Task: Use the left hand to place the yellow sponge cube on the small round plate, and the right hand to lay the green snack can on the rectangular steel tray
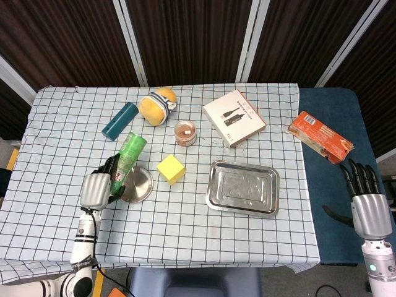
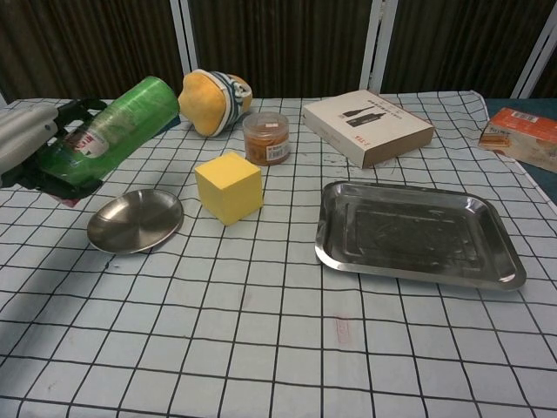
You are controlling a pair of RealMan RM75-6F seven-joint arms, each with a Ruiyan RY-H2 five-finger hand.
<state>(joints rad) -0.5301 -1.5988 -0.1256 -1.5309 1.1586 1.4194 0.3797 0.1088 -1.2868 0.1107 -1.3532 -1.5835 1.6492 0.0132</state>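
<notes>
step: left hand [image 1: 96, 189] fingers gripping green cylindrical snack can [image 2: 109, 131], lifting it clear of small round steel plate [image 2: 135, 221] | right hand [image 1: 365, 204] idling, fingers spread, holding nothing | next: passing can toward rectangular steel tray [image 1: 242, 187] at 3 o'clock

Head view: high, looking steeply down, whole table [image 1: 185, 235] in frame plus dark curtain behind. Chest view: low, near front edge, facing across the table toward the curtain, much closer. Both views share the steel tray [image 1: 242, 187] [image 2: 418, 233], yellow cube [image 1: 171, 169] [image 2: 228, 186], round plate [image 1: 137, 184] [image 2: 135, 221].
</notes>
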